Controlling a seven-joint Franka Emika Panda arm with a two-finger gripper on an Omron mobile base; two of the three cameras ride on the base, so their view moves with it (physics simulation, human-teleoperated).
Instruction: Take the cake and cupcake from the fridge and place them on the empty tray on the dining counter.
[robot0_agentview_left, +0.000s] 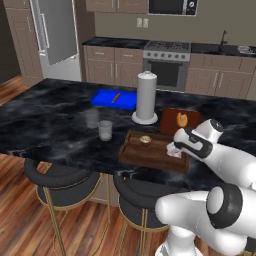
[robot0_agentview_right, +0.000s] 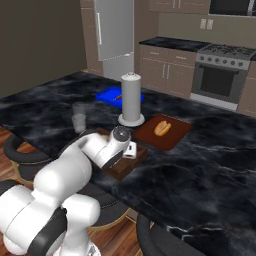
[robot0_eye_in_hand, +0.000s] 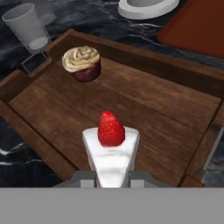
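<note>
The cake (robot0_eye_in_hand: 111, 151), a white wedge with a red berry on top, sits between my fingertips; my gripper (robot0_eye_in_hand: 111, 177) is shut on it. It is low over the near part of the dark wooden tray (robot0_eye_in_hand: 166, 109); I cannot tell whether it touches the wood. The cupcake (robot0_eye_in_hand: 82, 62), brown with a tan swirl, stands upright in the tray's far left corner. From the base, my gripper (robot0_agentview_left: 172, 149) is at the tray's (robot0_agentview_left: 145, 154) right end on the dining counter (robot0_agentview_left: 50, 125). The silver fridge (robot0_agentview_left: 55, 30) stands far behind with its door ajar.
Two clear glasses (robot0_agentview_left: 105, 130) stand left of the tray. A paper towel roll (robot0_agentview_left: 146, 97), a reddish board with bread (robot0_agentview_left: 180, 120) and a blue tray (robot0_agentview_left: 114, 98) lie behind it. Black stools (robot0_agentview_left: 60, 180) sit under the counter's near edge.
</note>
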